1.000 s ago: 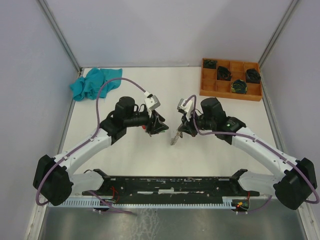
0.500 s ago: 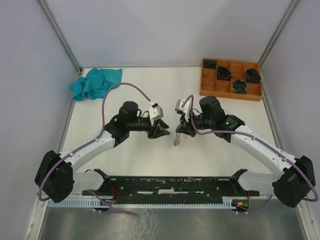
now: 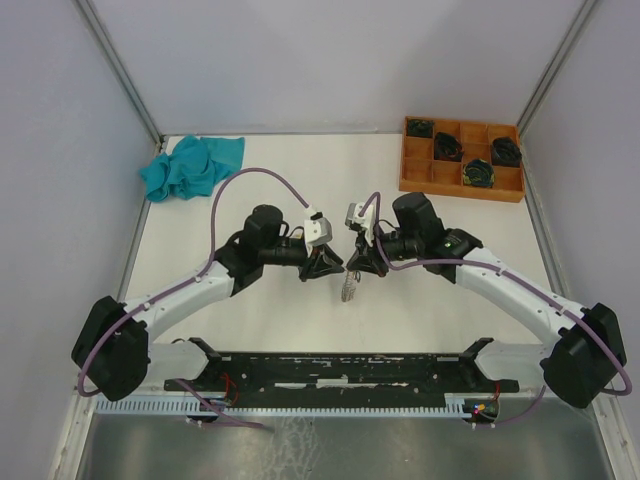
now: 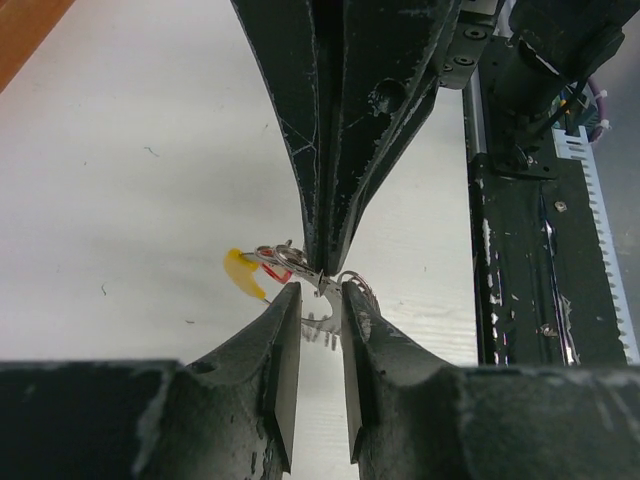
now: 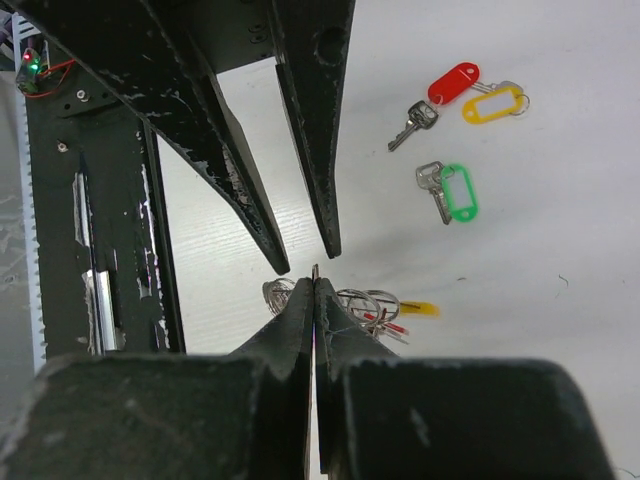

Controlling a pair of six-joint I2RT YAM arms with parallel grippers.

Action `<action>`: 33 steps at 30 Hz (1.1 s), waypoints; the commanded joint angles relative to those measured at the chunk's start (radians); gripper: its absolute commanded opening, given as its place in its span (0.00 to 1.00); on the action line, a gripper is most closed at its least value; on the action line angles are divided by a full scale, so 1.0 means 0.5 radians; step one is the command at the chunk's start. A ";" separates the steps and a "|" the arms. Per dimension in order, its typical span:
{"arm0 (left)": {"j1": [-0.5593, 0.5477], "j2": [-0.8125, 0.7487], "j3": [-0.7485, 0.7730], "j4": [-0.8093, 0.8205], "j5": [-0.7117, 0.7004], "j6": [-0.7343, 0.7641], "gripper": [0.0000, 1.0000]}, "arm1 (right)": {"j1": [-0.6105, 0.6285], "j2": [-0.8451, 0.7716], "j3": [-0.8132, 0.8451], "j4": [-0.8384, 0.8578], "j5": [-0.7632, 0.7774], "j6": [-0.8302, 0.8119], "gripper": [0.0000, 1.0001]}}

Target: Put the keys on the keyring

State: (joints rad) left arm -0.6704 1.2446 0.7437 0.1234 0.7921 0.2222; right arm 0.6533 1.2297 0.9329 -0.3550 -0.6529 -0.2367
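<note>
My right gripper (image 5: 315, 277) is shut on the keyring (image 5: 365, 300), a cluster of silvery rings with a yellow tag (image 5: 418, 308), and holds it well above the table. In the top view the keyring (image 3: 350, 288) dangles below the right gripper (image 3: 362, 263). My left gripper (image 4: 320, 293) faces it tip to tip, and its jaws are open by a narrow gap on either side of the ring's metal edge (image 4: 330, 285). The keys lie on the table beyond: red-tagged (image 5: 450, 82), yellow-tagged (image 5: 495, 103) and green-tagged (image 5: 457, 190). The arms hide them from the top view.
An orange compartment tray (image 3: 432, 172) with black coils sits at the back right. A teal cloth (image 3: 190, 165) is bunched at the back left. The black base rail (image 3: 340, 370) runs along the near edge.
My left gripper moved right until its tips met the right gripper's, and its jaws narrowed. The right gripper, still shut on the keyring, shifted slightly left.
</note>
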 commanded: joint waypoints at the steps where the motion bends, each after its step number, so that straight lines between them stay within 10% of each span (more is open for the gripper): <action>1: -0.012 0.017 0.012 0.048 0.071 0.118 0.29 | 0.018 -0.020 0.113 0.124 -0.078 -0.017 0.01; 33: -0.030 -0.003 0.048 -0.021 0.054 0.168 0.03 | 0.065 -0.047 0.110 0.119 -0.090 -0.009 0.06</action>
State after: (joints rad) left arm -0.6811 1.2766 0.7441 0.0841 0.8223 0.2554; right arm 0.6781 1.2392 0.9516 -0.3565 -0.6880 -0.2371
